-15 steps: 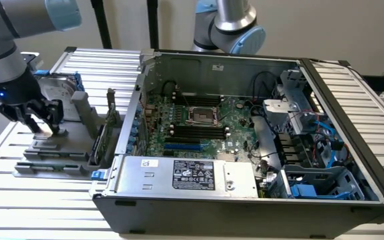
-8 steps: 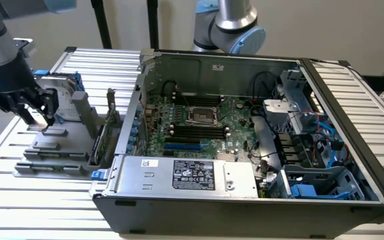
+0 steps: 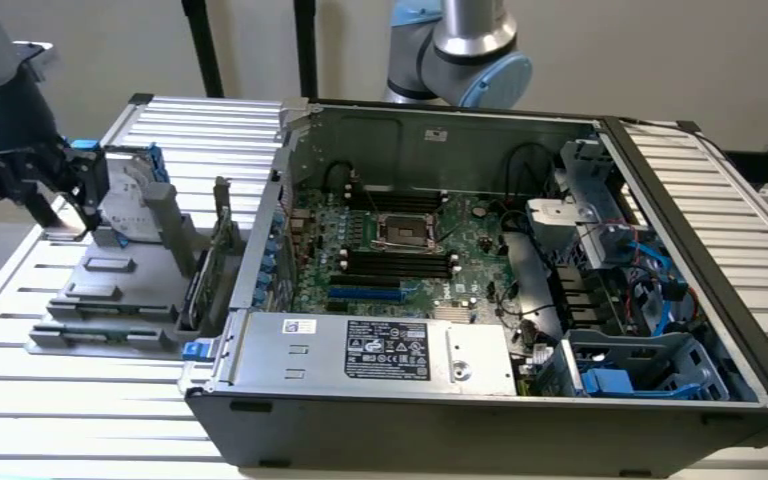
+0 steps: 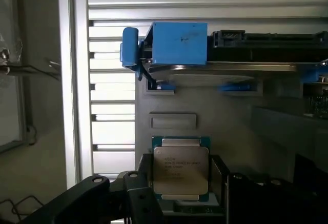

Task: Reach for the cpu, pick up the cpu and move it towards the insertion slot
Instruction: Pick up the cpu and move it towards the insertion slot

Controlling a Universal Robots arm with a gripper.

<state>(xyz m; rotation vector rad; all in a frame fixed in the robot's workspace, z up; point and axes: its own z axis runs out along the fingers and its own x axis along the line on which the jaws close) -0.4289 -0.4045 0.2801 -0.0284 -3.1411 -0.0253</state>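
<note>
In the exterior view, my black gripper [image 3: 71, 220] hangs at the exterior view's far left. It is over the grey moulded parts fixture [image 3: 111, 300] that rests on the slatted table beside the open dark computer case [image 3: 704, 200]. A silver hard drive with blue rails [image 3: 131, 195] stands just beside the gripper. The insertion slot [image 3: 404, 232], a square socket with a shiny metal frame and dark centre, lies on the green board inside the case. That puts it well apart from the gripper, toward the exterior view's right and beyond the case's tall side wall. I judge that wall to be the thing any carry must clear.

In the wrist view, the cpu [image 4: 180, 168], a small flat square chip with a silver-grey printed top and green edging, sits directly under the wrist. It is centred in the gripper's span, its edges square to it, with the grey fixture behind. The gripper has clamped onto it.
</note>
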